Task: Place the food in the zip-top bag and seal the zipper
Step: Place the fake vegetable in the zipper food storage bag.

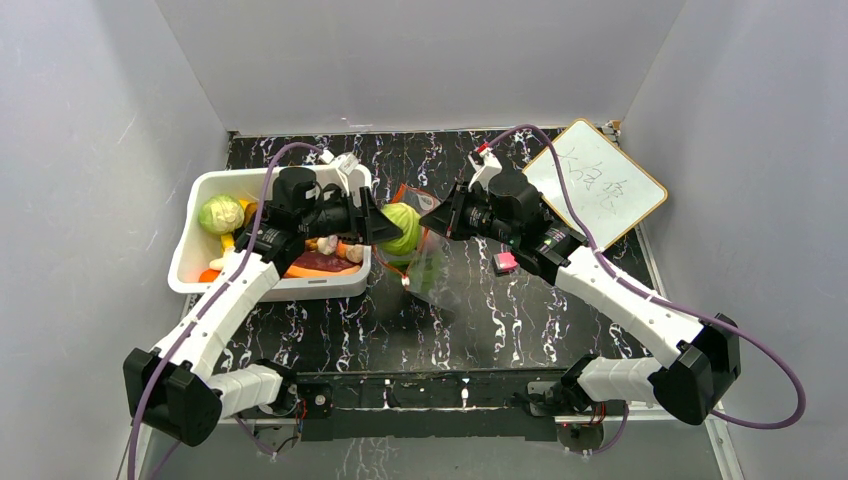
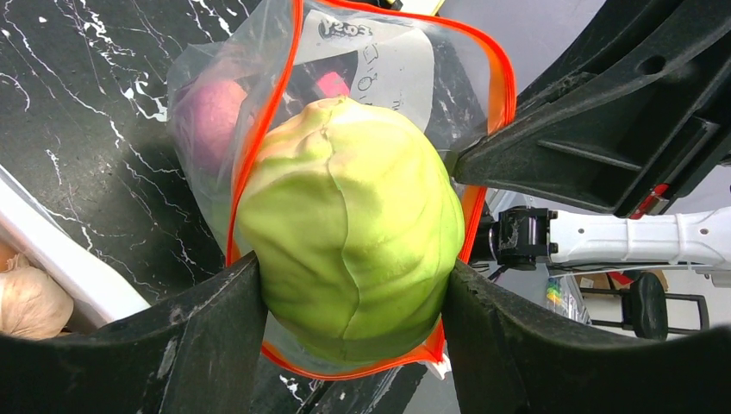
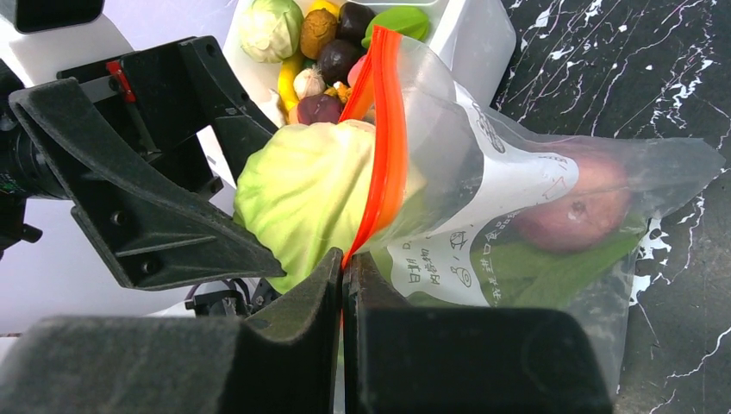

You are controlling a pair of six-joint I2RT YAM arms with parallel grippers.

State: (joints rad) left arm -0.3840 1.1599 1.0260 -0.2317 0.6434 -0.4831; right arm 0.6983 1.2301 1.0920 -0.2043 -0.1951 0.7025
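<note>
My left gripper [image 2: 353, 293] is shut on a pale green cabbage [image 2: 349, 228] and holds it at the open mouth of the clear zip-top bag [image 2: 388, 65]. The cabbage also shows in the top view [image 1: 402, 229] and the right wrist view [image 3: 297, 194]. My right gripper [image 3: 343, 272] is shut on the bag's red-orange zipper strip [image 3: 384, 147] and holds the mouth up. Inside the bag [image 3: 552, 185] lie a reddish peach [image 3: 573, 211] and a green leafy piece [image 3: 552, 267]. More food lies in the white bin [image 1: 195, 240].
The bin holds a second cabbage [image 1: 220, 213] and several small pieces. A small pink block [image 1: 506, 263] lies under my right arm. A whiteboard [image 1: 598, 182] leans at the back right. Grey walls enclose the black marbled table [image 1: 480, 320].
</note>
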